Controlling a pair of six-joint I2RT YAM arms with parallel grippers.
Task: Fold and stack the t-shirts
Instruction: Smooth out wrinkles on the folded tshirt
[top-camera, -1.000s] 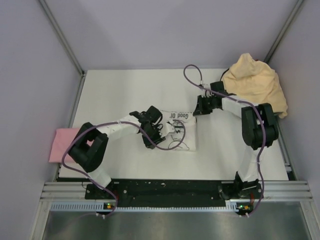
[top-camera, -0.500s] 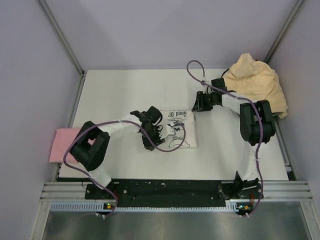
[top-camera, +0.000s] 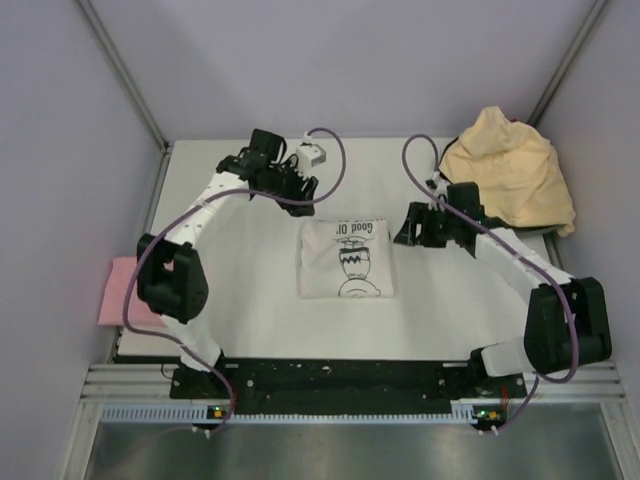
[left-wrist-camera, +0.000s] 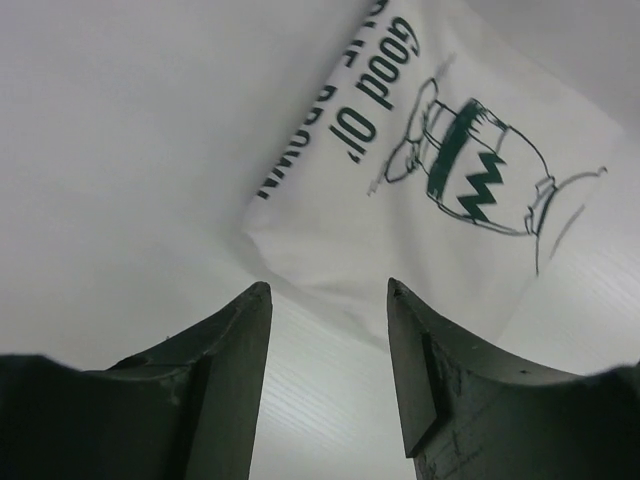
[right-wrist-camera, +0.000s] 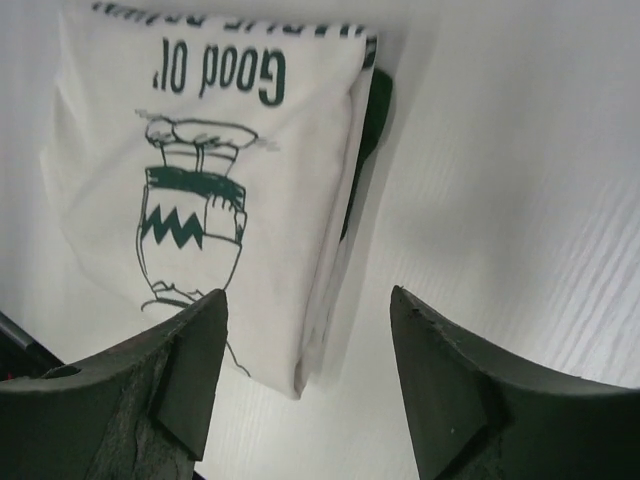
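The white t-shirt (top-camera: 345, 258) lies folded into a small rectangle at the table's middle, black lettering and cartoon print facing up. In the right wrist view a dark green edge (right-wrist-camera: 375, 110) peeks from under the white t-shirt (right-wrist-camera: 200, 200). My left gripper (top-camera: 303, 190) hovers open just beyond the tee's far left corner. In its own view the left gripper (left-wrist-camera: 328, 288) holds nothing, and the print (left-wrist-camera: 450, 160) lies ahead. My right gripper (top-camera: 402, 232) stands open beside the tee's right edge. Seen from its wrist, the right gripper (right-wrist-camera: 308, 295) is empty above the tee's corner.
A pale yellow-tan t-shirt (top-camera: 512, 178) sits bunched in the far right corner. A pink t-shirt (top-camera: 122, 290) lies folded at the table's left edge, partly over it. Grey walls close in the table on three sides.
Both grippers opened and let go of the white tee. The left arm swung from the tee's left side up to the far left. The right gripper drew slightly right.
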